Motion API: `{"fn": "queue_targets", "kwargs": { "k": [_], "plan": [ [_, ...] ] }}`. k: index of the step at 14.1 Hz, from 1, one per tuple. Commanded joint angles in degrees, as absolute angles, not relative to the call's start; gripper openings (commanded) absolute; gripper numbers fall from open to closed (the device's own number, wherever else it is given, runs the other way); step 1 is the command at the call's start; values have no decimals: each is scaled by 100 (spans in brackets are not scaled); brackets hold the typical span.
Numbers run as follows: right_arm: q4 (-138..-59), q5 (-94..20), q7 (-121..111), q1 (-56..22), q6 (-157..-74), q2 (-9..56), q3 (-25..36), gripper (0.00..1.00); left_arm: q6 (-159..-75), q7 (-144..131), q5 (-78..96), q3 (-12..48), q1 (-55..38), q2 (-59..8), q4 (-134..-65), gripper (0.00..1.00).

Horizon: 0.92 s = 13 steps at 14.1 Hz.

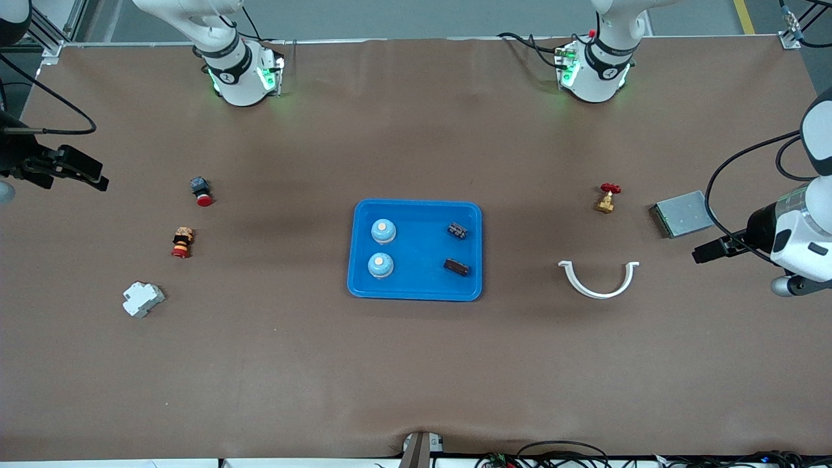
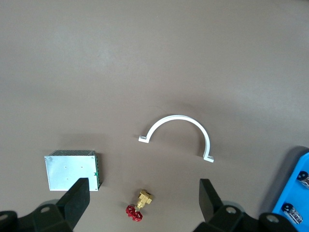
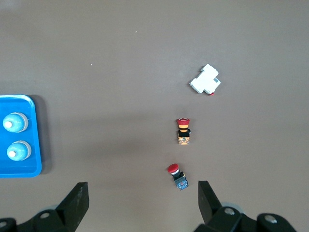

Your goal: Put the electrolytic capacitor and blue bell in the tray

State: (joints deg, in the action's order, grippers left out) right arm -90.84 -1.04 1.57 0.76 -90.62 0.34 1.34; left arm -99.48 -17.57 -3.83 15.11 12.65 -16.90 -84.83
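Right gripper (image 1: 97,181) waits over the bench's right-arm end, jaws spread, empty. Blue tray (image 1: 416,287) mid-bench already holds two blue bells (image 1: 383,231) toward that end and two electrolytic capacitors (image 1: 457,230) toward the left arm's; task looks finished, no bell or capacitor left outside. Left gripper (image 1: 705,252) moves by the grey metal box (image 1: 682,214), jaws spread, empty.

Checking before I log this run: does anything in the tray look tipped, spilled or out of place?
Nothing stands out: two blue bells sit upright and two capacitors lie inside the tray.
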Motion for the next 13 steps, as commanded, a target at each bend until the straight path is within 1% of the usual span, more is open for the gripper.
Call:
{"fn": "queue_targets", "kwargs": {
  "k": [1, 3, 13],
  "plan": [
    [-9255, -105, 237, 97, -9097, -123, 97, 100, -9888, -1670, -264, 1521, 1231, -1635, -8429, 100],
    [-9255, -105, 237, 97, -9105, -123, 97, 100, -9922, -1653, -255, 1529, 1230, -1478, -8367, 100],
    [-9264, -264, 264, 123, -9105, -123, 114, 100, -9940, -1081, -290, 1477, 1318, -1477, -8227, 100]
  ]
}}
